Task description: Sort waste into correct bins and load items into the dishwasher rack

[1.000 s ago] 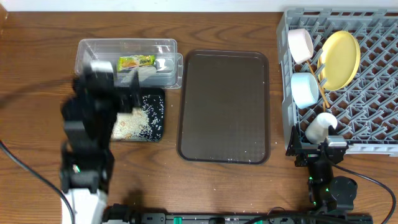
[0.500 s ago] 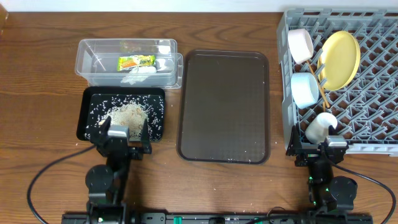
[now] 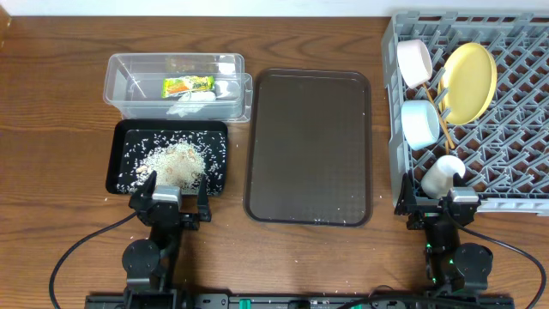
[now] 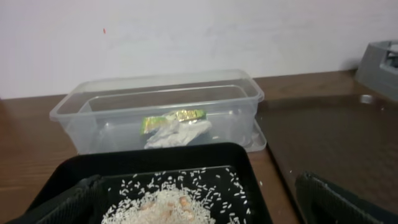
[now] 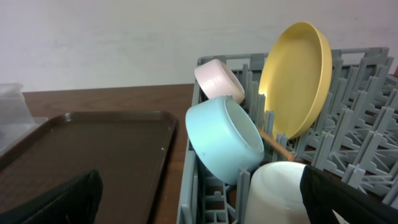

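The clear tub point(image 3: 129, 86) point(image 4: 161, 84) holds the green-and-yellow wrapper point(image 3: 188, 85) point(image 4: 171, 118) and a white scrap point(image 3: 196, 98) point(image 4: 171, 134). Rice point(image 3: 176, 160) point(image 4: 168, 202) lies in the black tray point(image 3: 216, 172) point(image 4: 242, 180). My left gripper point(image 3: 171, 190) point(image 4: 199, 205) stands open at that tray's near edge, holding nothing. In the grey rack point(image 3: 515, 129) point(image 5: 360, 124) stand the yellow plate point(image 3: 467, 81) point(image 5: 295, 78), pinkish bowl point(image 3: 413, 60) point(image 5: 217, 81), blue bowl point(image 3: 420, 123) point(image 5: 224, 140), white cup point(image 3: 439, 176) point(image 5: 277, 193) and chopsticks point(image 3: 442, 116) point(image 5: 277, 143). My right gripper point(image 3: 437, 204) point(image 5: 202, 205) is open and holds nothing at the rack's near left corner.
A dark brown serving tray point(image 3: 309, 146) point(image 4: 329, 137) point(image 5: 81, 149) lies between the bins and the rack, with a few stray grains on it. Cables loop from both grippers out to the sides and back to the table's front edge.
My left arm has drawn back from above the bins to the table's front and now sits low at the black tray's near edge. The right arm has not moved.
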